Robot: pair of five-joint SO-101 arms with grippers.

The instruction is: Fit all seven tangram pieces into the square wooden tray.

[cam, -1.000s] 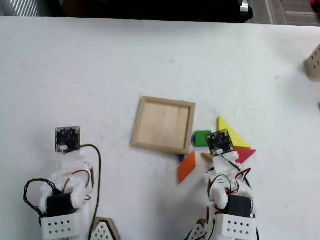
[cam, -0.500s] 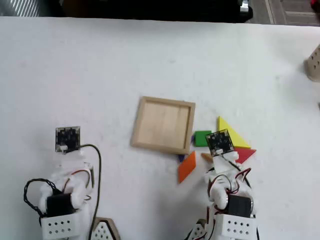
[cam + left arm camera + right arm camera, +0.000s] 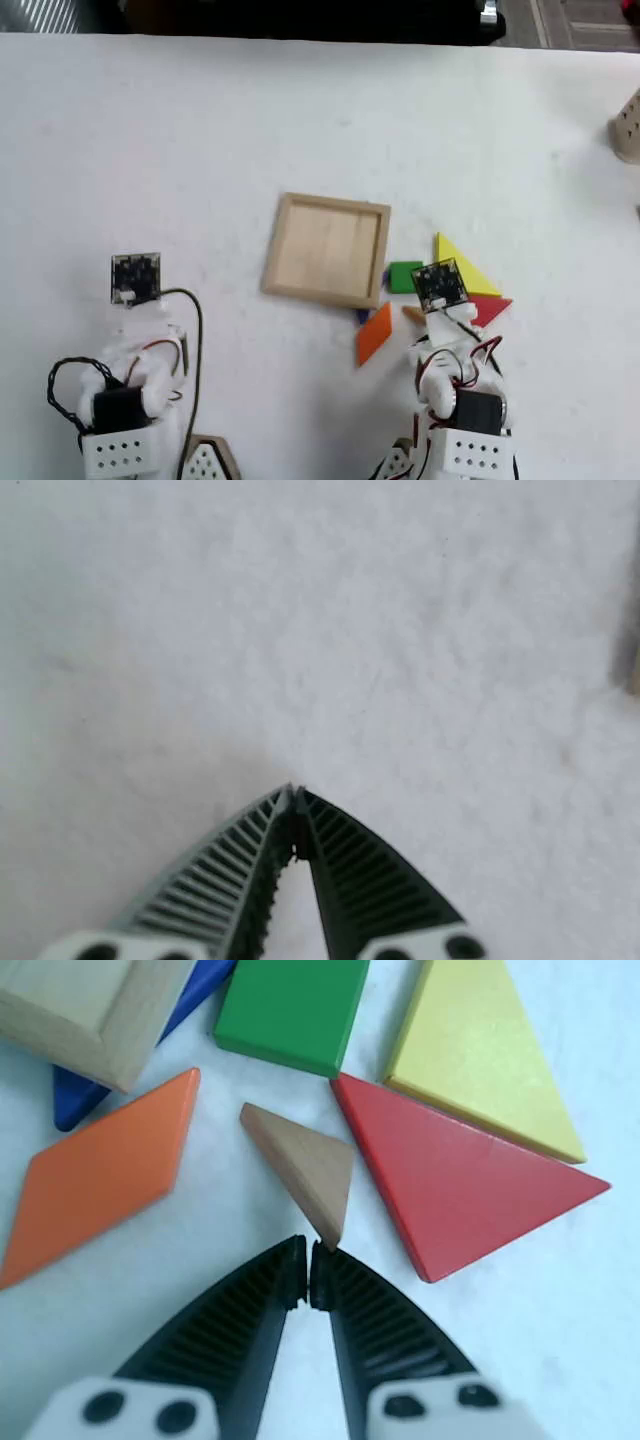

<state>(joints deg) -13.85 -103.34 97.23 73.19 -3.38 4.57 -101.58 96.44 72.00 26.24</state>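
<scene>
The white table (image 3: 200, 130) carries everything. The square wooden tray (image 3: 327, 250) sits near its middle with no piece in it, so I judge the job barely begun. My left gripper (image 3: 295, 798) hangs over bare table well apart from the tray, jaws pressed together on nothing. My right gripper (image 3: 306, 1258) is likewise closed and empty, and it is the nearer one: the pieces cluster just beside the tray's right side.

I count six:
- the big yellow triangle (image 3: 485, 1055)
- the big red triangle (image 3: 455, 1185), just beside the yellow one
- the orange parallelogram (image 3: 100, 1175)
- the green square block (image 3: 290, 1005)
- a blue piece (image 3: 75, 1090), partly tucked under the tray's corner
- the small tan wooden triangle (image 3: 310, 1165)

That last lies straight ahead of the right gripper's tips. Its near corner is just beside them, and its long axis runs away toward the tray's corner. I can read no writing on anything.
</scene>
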